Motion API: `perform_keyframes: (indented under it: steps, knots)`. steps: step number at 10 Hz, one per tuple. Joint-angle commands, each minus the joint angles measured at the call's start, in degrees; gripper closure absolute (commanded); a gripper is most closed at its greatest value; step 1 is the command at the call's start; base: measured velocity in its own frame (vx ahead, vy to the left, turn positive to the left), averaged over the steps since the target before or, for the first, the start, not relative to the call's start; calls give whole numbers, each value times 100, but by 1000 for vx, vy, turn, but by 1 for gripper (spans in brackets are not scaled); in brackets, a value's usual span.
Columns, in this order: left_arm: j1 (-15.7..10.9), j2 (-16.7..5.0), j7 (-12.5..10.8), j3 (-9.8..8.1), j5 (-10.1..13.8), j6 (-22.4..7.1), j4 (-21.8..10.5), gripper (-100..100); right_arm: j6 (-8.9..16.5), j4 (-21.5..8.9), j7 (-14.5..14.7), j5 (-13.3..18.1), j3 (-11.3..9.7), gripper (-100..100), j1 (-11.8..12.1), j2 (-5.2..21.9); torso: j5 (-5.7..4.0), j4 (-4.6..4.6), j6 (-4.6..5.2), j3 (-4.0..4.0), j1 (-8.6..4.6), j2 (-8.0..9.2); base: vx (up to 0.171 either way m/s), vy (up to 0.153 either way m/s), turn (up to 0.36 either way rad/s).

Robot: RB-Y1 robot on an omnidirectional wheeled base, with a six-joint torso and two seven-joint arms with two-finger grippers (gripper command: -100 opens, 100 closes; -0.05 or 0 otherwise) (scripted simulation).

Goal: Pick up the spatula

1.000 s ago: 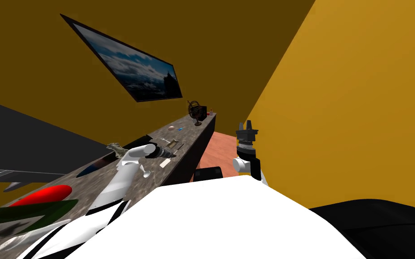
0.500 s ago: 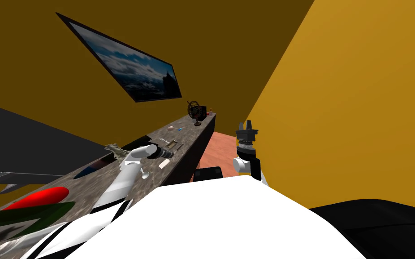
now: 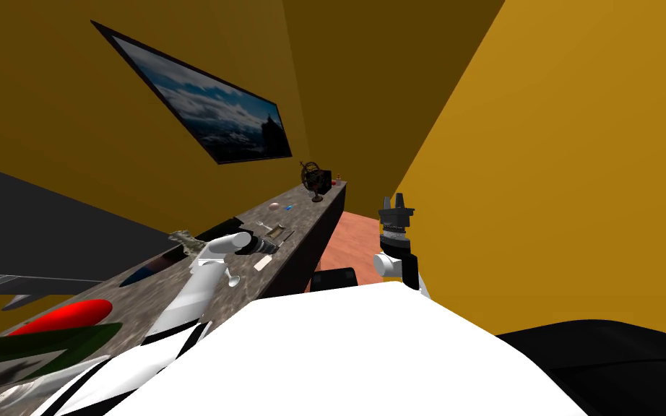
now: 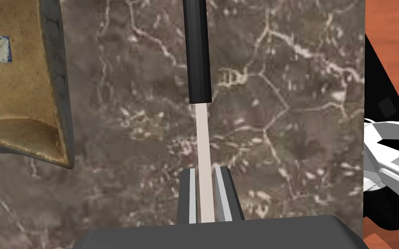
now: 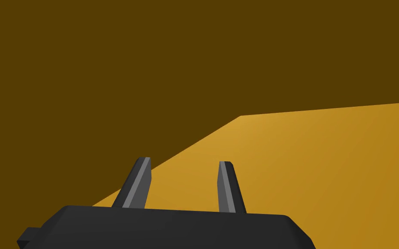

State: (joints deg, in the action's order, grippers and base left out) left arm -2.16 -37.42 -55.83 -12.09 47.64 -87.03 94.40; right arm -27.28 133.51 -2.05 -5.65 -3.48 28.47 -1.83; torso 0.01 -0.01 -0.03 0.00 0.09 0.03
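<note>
The spatula (image 4: 202, 129) lies on the marble counter (image 4: 307, 142), with a black handle (image 4: 197, 52) and a thin pale shaft. My left gripper (image 4: 206, 169) is shut on that shaft, one finger pressed against each side, just short of the handle. In the head view the left gripper (image 3: 269, 248) reaches low over the counter's front strip, and the spatula's pale end (image 3: 264, 264) shows beside it. My right gripper (image 3: 394, 200) is held up off the counter's right side, with its fingers (image 5: 140, 181) apart and nothing between them.
A brown dish (image 4: 21, 86) with a dark rim sits close beside the spatula. The counter's edge and the reddish floor (image 4: 389, 43) lie on the other side. A small stemmed glass (image 3: 232, 277), a globe (image 3: 314, 179) and a red object (image 3: 64, 316) also stand on the counter (image 3: 144, 296).
My head view has shifted slightly since the oldest frame. Both arms stay where they were, the left over the counter and the right raised.
</note>
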Motion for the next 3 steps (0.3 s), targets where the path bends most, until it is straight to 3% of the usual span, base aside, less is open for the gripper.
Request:
perform_keyframes:
  steps: [1,2,3]
  knots:
    - [-32,-97,-118,-38,90,-180,151,100,0,0,0,0,0,0,0,0,0,0,0,0,0,0,-18,19,29]
    - [-2,-56,-56,-27,57,-90,90,100,0,0,0,0,0,0,0,0,0,1,0,3,4,4,-8,10,5]
    - [-4,-64,-67,-32,64,-109,99,0,0,0,0,0,0,0,0,0,3,-1,2,0,2,2,0,0,0]
